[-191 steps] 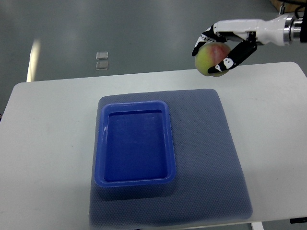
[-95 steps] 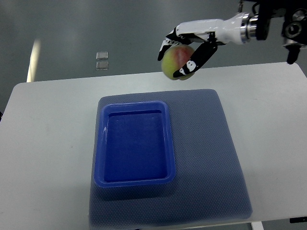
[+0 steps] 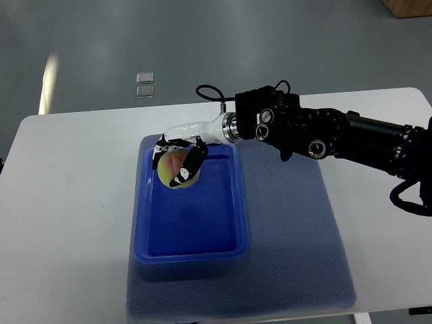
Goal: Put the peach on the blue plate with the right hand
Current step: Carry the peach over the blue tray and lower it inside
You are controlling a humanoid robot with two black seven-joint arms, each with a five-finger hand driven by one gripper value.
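The peach (image 3: 175, 169), yellow-green with a red blush, is held in my right hand (image 3: 179, 160), whose white and black fingers are curled around it. Hand and peach are over the far left part of the blue plate (image 3: 239, 223), a deep rectangular tray. Whether the peach touches the tray floor I cannot tell. My right arm (image 3: 324, 135) reaches in from the right edge across the table. The left arm is out of view.
The blue plate sits on a grey-blue mat (image 3: 297, 229) in the middle of the white table (image 3: 67, 202). Two small clear squares (image 3: 144, 84) lie on the floor beyond the table's far edge.
My right hand has carried the peach leftward and down, from above the table's far edge to over the plate's far left part. The arm now stretches well into view.
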